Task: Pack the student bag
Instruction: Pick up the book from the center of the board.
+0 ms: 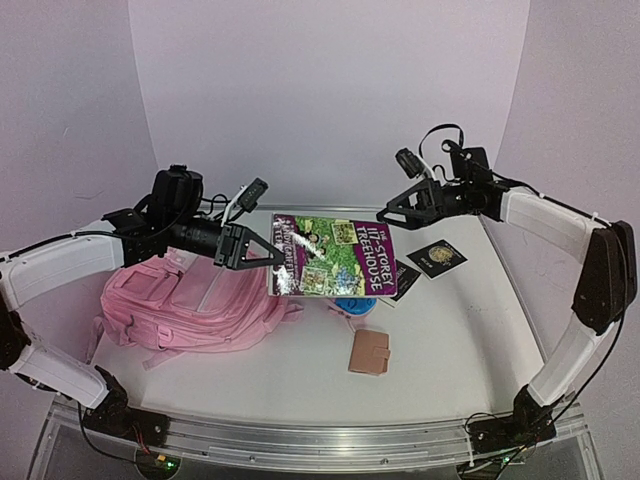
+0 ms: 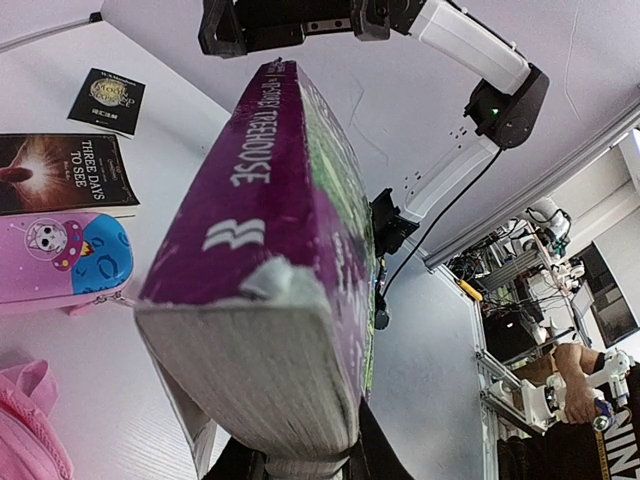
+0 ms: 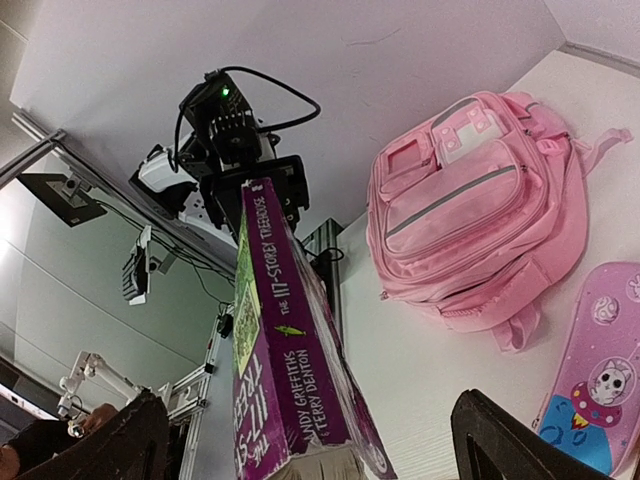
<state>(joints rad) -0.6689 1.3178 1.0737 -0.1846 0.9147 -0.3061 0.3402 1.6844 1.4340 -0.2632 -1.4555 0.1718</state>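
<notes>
The left gripper (image 1: 270,256) is pinched narrowly on the edge of a thick purple book (image 1: 335,255), holding it in the air. The right gripper (image 1: 392,213) stands wide open by the book's other end, holding nothing. Under the left arm the pink bag (image 1: 190,305) lies front up on the table (image 1: 460,330). It looks soft and floppy, likely to sag, so I'd grasp a firm seam at its top
</notes>
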